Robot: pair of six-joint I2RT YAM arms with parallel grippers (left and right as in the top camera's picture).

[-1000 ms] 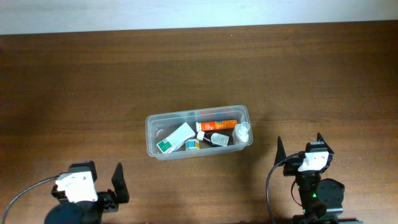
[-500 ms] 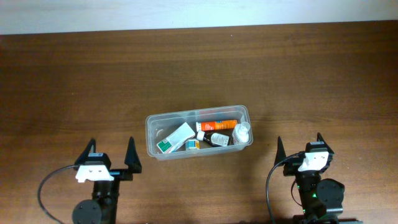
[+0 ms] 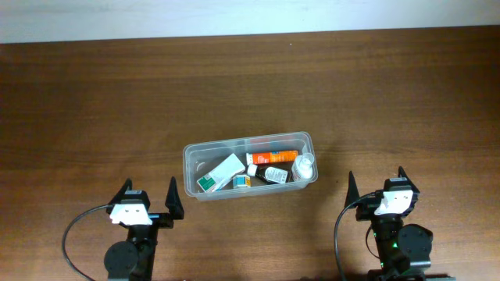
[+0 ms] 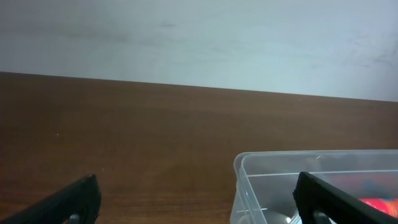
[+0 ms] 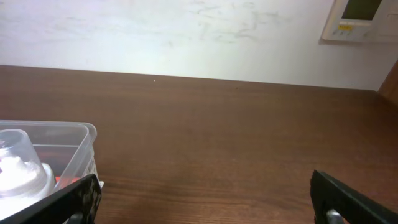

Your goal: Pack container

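On my overhead feed the container (image 3: 234, 142) sits near ctr of the brown worktop (image 3: 250, 78), long side running left-right, slightly tilted. It's loaded. A white-and-green carton (image 3: 221, 173) lies flat in the left half and an orange tube (image 3: 275, 157) runs along the far wall. A small dark bottle (image 3: 273, 174) lies on its side just in front of the tube, and a white bottle w/ clear cap (image 3: 304, 165) sits at the right end. A small teal-labelled item (image 3: 242, 181) lies btwn carton and dark bottle; can't make out what it is.

Left gripper (image 3: 150, 182) is at the near edge, just off the container's near-left corner, not touching it. Jaws are spread wide and hold nothing. On its wrist cam the fingers (image 4: 71, 202) sit at the frame's bottom corners, w/ the container's left end showing low right.

Right gripper (image 3: 375, 172) is at the near edge too, off the container's right end and apart from it. It's also wide apart and empty. Its wrist cam has the container's corner and the capped bottle at lower left, w/ bare worktop ahead. Beyond that is a white wall (image 5: 186, 31) w/ a control panel (image 5: 357, 18) top right.
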